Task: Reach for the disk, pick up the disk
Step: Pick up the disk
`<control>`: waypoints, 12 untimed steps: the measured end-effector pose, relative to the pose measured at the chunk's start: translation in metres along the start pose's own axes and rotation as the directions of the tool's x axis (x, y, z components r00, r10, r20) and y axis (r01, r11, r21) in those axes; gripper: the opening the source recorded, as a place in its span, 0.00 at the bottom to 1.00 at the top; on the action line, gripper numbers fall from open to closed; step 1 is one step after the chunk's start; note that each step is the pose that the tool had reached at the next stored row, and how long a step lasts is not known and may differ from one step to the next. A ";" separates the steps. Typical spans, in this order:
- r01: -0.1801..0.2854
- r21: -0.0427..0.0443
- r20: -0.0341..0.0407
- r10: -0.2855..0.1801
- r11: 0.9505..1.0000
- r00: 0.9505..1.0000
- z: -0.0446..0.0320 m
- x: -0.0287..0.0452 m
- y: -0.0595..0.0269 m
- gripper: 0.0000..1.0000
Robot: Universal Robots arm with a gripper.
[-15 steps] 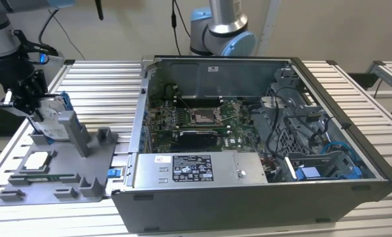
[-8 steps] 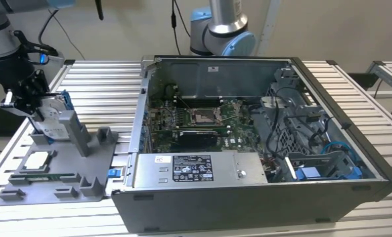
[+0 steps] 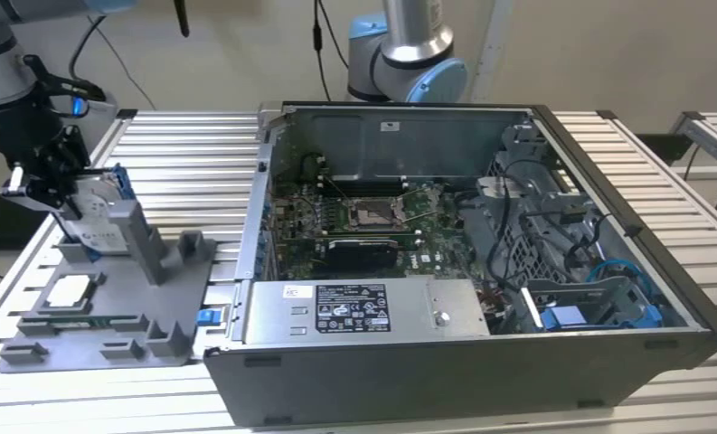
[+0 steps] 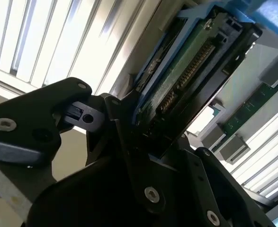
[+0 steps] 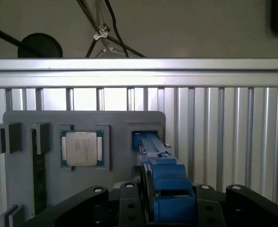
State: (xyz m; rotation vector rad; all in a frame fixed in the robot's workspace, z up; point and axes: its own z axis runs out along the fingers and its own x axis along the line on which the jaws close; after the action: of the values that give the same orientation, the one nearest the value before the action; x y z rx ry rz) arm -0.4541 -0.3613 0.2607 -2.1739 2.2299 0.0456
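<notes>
The black end effector (image 3: 59,194) of the arm is at the exterior view's left, over the far end of a flat grey plastic fixture plate (image 3: 105,316) that lies on the ribbed aluminium counter (image 3: 189,145). It is clamped on the flat silver-grey disk (image 3: 93,221) with a white label and a bright blue plastic bracket. The disk stands upright on its edge, just beside a grey post of the plate. In the second wrist view the end effector (image 4: 157,137) has one black finger (image 4: 122,123) against the blue bracket and another on the opposite face of the disk (image 4: 186,80), whose green circuit side shows. In the first wrist view the blue edge of the disk (image 5: 165,189) runs between the two sides of the end effector (image 5: 165,203) toward a square slot in the fixture plate (image 5: 115,123). A small square silver chip (image 5: 80,148) sits in its own recess near this slot, apart from the disk. A large open dark grey computer case (image 3: 455,362) stands on the counter just beside the plate, at the exterior view's right.
</notes>
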 end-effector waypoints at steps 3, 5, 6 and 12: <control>0.000 0.000 0.001 0.000 1.000 1.000 -0.0043 -0.0002 0.0002 0.00; 0.000 0.000 0.001 0.000 1.000 1.000 -0.0085 -0.0004 0.0002 0.00; 0.000 0.000 0.001 0.000 1.000 1.000 -0.0107 -0.0005 0.0002 0.00; 0.000 0.000 0.001 0.000 1.000 1.000 -0.0319 -0.0013 0.0003 0.00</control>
State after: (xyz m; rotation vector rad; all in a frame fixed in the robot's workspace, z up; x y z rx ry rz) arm -0.4543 -0.3613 0.2927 -2.1730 2.2296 0.0474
